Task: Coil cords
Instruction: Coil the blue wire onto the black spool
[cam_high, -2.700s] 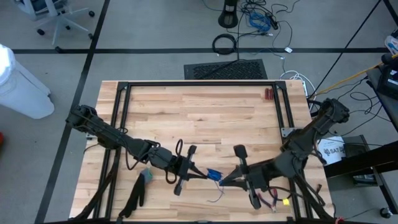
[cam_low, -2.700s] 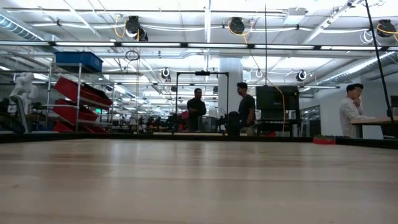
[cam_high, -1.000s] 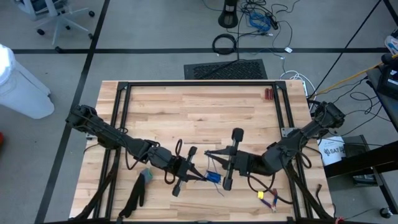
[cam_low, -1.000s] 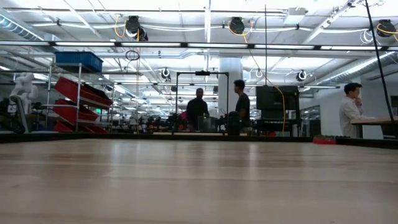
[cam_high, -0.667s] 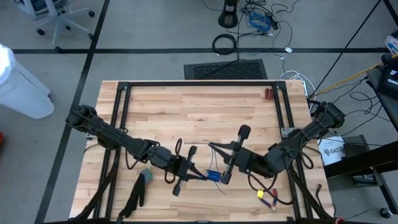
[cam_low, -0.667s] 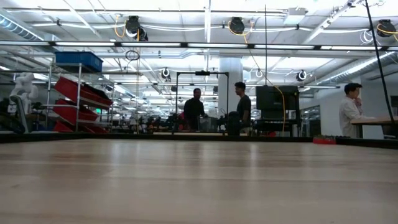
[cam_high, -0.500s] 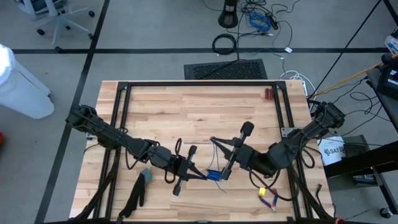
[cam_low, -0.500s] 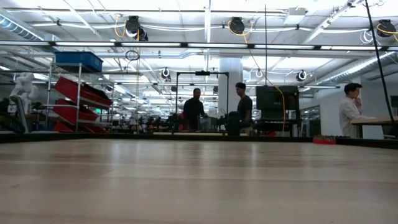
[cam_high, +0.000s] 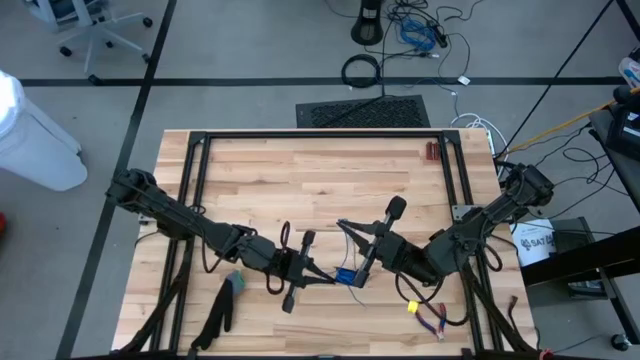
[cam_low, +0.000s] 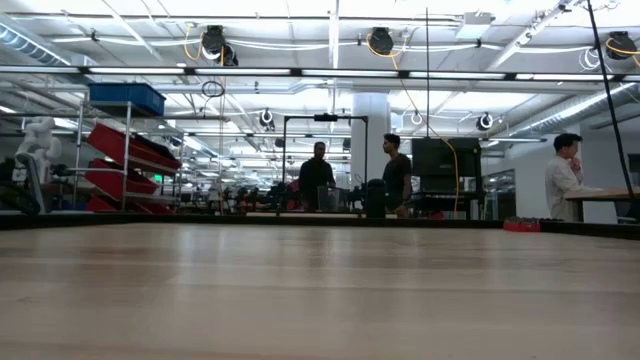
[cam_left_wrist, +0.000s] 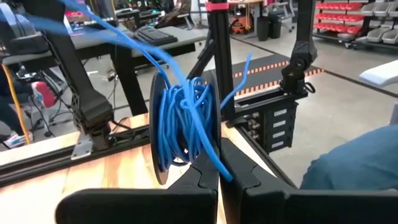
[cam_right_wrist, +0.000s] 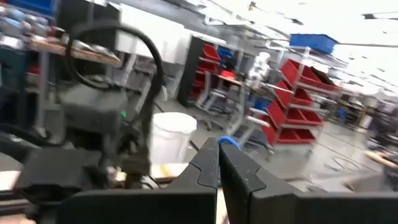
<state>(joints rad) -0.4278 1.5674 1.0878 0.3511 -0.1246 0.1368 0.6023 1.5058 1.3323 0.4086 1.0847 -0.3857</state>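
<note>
On the left, the left pincer (cam_high: 318, 279) stays well above the near part of the tabletop (cam_high: 320, 165), its jaws clamped on the blue cord (cam_left_wrist: 183, 127). The left wrist view shows that cord already wound in many turns around a dark spool, with loose strands leading away. This arm has hardly shifted over the last seconds; it acts as the fixed anchor.

The change is on the right. The right pincer (cam_high: 357, 274) has swung from just beside the bundle to a spot beyond it, its wrist turned so the arm now slants toward the far side. Its jaws are shut on a free strand, whose blue tip shows between the fingers (cam_right_wrist: 208, 165) in the right wrist view.

That sweep looks like another wrap being laid on, so the coiling seems well along.
</note>
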